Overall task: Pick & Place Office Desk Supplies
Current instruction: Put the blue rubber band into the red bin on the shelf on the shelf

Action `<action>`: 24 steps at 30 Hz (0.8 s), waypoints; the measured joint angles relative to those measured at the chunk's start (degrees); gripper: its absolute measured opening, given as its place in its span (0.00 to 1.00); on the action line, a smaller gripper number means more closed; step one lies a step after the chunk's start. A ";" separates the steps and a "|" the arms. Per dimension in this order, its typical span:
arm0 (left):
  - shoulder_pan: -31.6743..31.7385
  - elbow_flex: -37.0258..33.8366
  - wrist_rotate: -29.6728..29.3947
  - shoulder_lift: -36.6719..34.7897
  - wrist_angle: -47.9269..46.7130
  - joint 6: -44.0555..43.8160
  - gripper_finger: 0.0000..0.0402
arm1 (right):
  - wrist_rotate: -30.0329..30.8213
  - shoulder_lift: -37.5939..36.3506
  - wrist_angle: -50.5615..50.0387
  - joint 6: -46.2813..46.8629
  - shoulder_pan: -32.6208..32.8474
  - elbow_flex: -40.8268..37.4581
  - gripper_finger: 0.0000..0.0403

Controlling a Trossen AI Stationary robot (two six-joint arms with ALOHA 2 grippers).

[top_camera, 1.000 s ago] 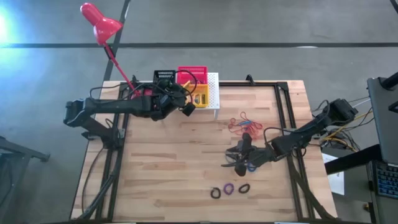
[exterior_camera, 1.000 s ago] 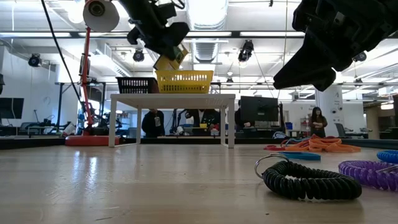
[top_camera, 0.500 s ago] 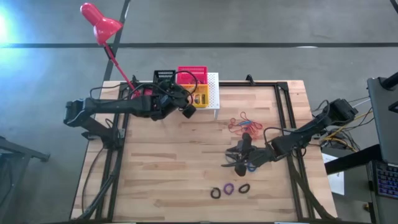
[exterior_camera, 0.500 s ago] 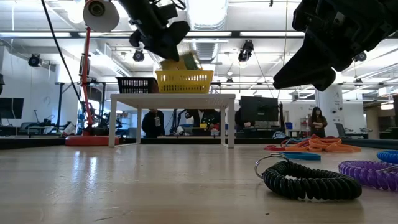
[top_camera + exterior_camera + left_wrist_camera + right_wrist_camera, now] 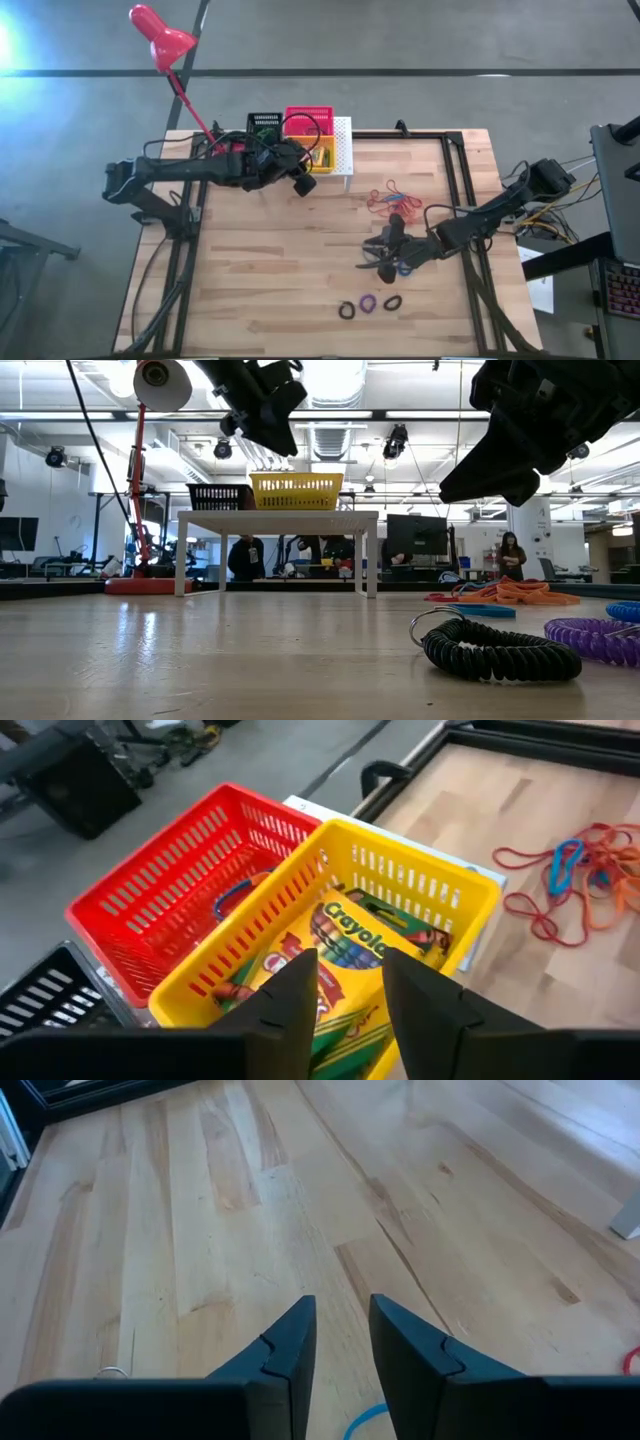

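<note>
Yellow basket holds the crayon boxes; both grippers carry nothing

Black fingers of the left gripper stand a narrow gap apart with nothing between them, hanging above the near edge of the yellow basket. Crayon boxes lie inside that basket, one with its printed face up. Touching it on the far side is the red basket, and a black basket sits just beside that. All three rest on the white stand at the table's back edge, with the red lamp leaning out past the corner.

Over at the right gripper, the fingers are also slightly parted and hold nothing, low over bare wood. A tangle of rubber bands lies near it toward the back. Three small rings sit in a row near the front edge, well apart from both arms. Open tabletop stretches between the stand and the rings. From table height, a black coiled ring lies closest, a purple one beside it.
</note>
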 joint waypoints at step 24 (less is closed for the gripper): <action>-31.80 -19.23 1.48 -0.85 12.97 -11.26 0.29 | -10.37 -1.47 -6.91 -0.70 -7.26 -3.70 0.44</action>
